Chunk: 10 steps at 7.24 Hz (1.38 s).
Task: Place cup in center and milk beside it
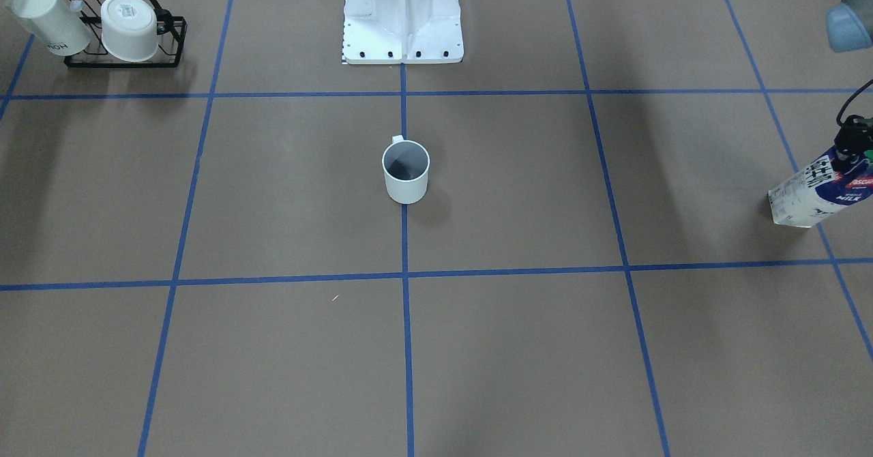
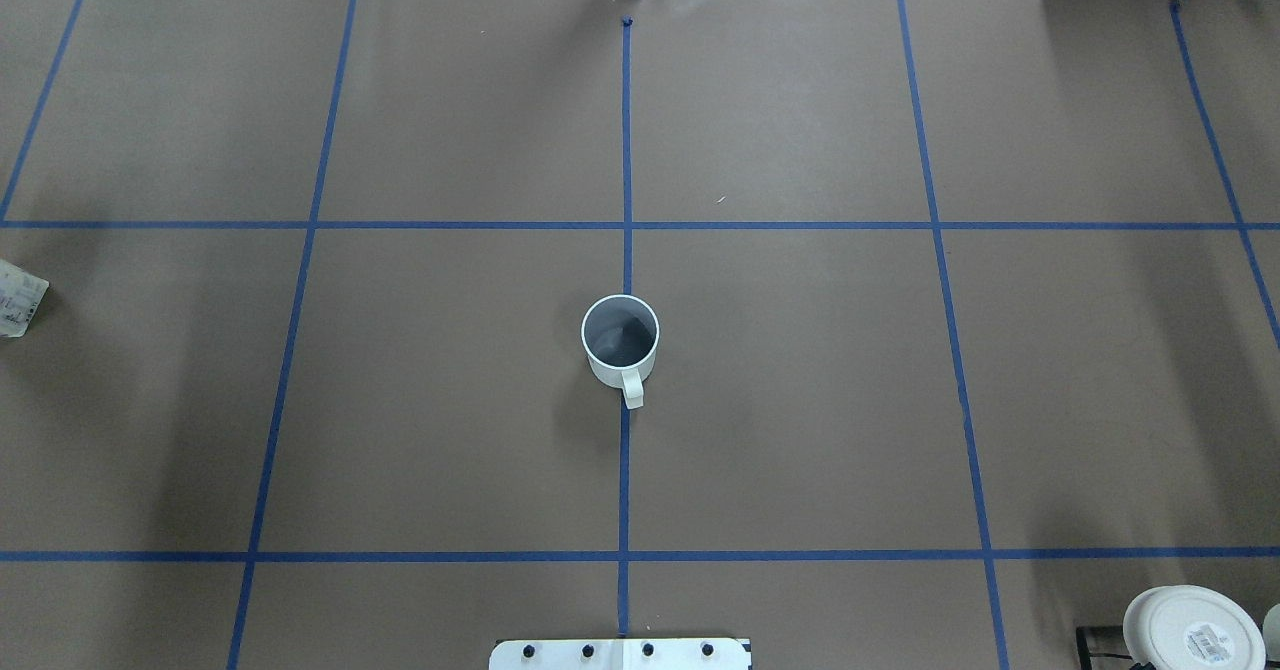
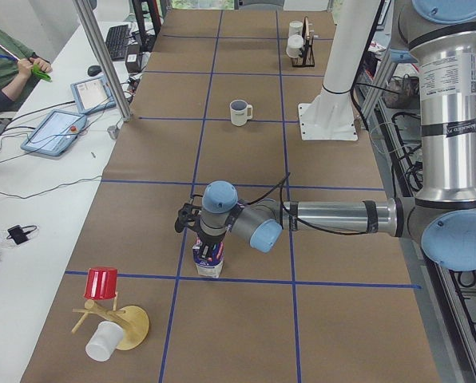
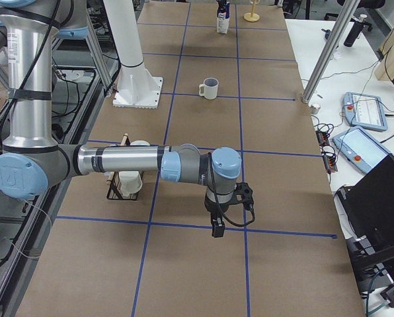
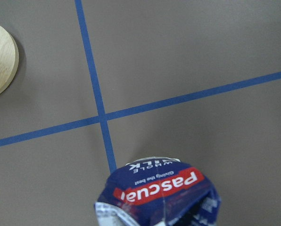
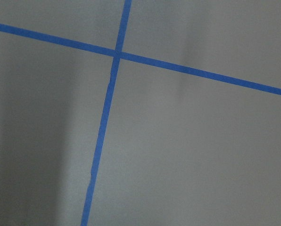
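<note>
The plain white cup stands upright in the center of the brown taped surface, on the middle blue line; it also shows in the overhead view. The milk stands far out on my left side, beside a tape crossing. My left gripper sits over the carton's top, fingers down along it. The left wrist view shows the carton's top just below the camera but no fingers, so I cannot tell if they are closed. My right gripper hangs low over bare table; I cannot tell its state.
A black wire rack with two other white mugs stands on my right side. A wooden stand with a red cup and a white cup is beyond the milk. The white robot base is at the near edge.
</note>
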Available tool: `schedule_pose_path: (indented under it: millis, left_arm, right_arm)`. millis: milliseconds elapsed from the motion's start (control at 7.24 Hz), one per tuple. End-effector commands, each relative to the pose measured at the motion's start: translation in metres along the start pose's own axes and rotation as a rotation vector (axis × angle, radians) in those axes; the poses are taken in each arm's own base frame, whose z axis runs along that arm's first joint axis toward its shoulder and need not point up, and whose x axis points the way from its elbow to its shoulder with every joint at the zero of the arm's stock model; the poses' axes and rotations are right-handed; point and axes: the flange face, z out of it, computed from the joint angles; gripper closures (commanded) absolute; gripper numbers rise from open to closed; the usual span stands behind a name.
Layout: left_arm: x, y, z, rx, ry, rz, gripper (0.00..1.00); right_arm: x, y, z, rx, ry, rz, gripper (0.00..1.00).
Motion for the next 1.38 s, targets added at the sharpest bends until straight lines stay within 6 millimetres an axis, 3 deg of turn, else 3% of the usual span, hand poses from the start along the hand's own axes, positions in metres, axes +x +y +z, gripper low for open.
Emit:
schedule_pose_path:
  millis: [0, 276, 415, 691, 967, 1106, 1244]
  left_arm:
    - [0.027, -0.012, -0.025, 0.020, 0.056, 0.011, 1.00]
    - [0.089, -0.033, -0.083, 0.021, 0.138, -0.093, 1.00]
    - [0.135, -0.057, -0.103, 0.056, 0.167, -0.176, 1.00]
    - [0.253, -0.089, -0.081, 0.038, 0.191, -0.269, 1.00]
    - [0.398, -0.137, -0.087, -0.007, 0.112, -0.311, 1.00]
    - [0.482, -0.145, -0.090, -0.036, 0.052, -0.300, 1.00]
    - [0.541, -0.134, -0.084, -0.053, 0.066, -0.313, 1.00]
  right_arm:
    - [0.000, 0.000, 0.001, -0.001, 0.000, 0.001, 0.00]
    - [0.001, 0.001, 0.002, -0.005, 0.001, 0.003, 0.00]
    - [0.003, 0.001, 0.004, -0.007, 0.000, 0.005, 0.00]
    - [0.003, 0.001, 0.004, -0.010, 0.000, 0.007, 0.00]
    - [0.003, 0.001, 0.004, -0.010, 0.000, 0.007, 0.00]
    - [0.004, 0.003, 0.005, -0.011, 0.001, 0.008, 0.00]
    - [0.004, 0.003, 0.005, -0.011, 0.001, 0.008, 0.00]
